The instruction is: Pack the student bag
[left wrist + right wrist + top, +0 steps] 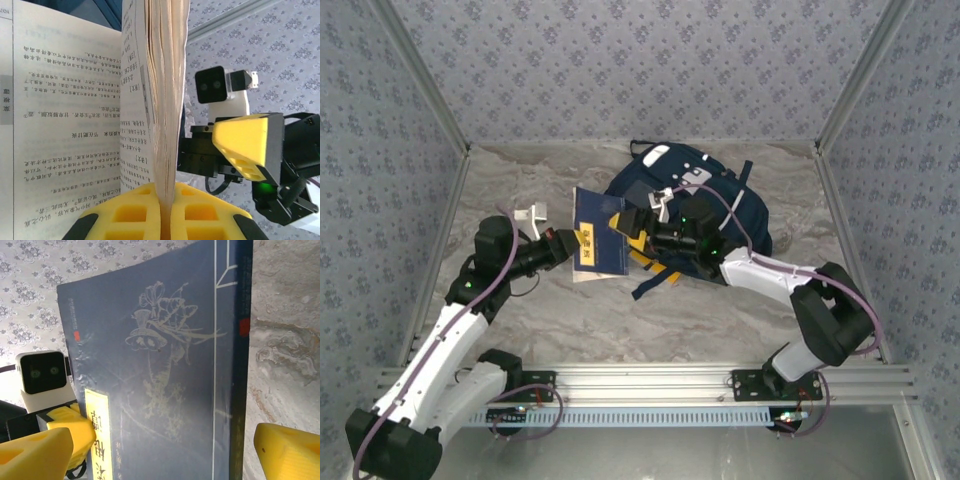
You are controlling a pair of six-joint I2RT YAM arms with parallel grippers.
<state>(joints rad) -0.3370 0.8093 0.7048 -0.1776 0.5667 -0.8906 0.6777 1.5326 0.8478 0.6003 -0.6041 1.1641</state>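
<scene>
Book cover (165, 365): glossy and smooth, I see glare.
Pages (65, 115): matt paper.
Bag (650, 175): cloth.
Tabletop (620, 320): smooth, marble-look to me.

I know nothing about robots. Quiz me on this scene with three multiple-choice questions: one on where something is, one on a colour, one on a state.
1. Where does the bag lie?
A on the table
B hanging on a wall
C on the metal rail

2. The book's cover is:
A red
B dark blue
C green

3. The left hand is:
A open and empty
B shut on a strap
C shut on the book

Answers: A, it rests on the marbled tabletop; B, the right wrist view shows a navy cover; C, its yellow fingers pinch the pages.
</scene>
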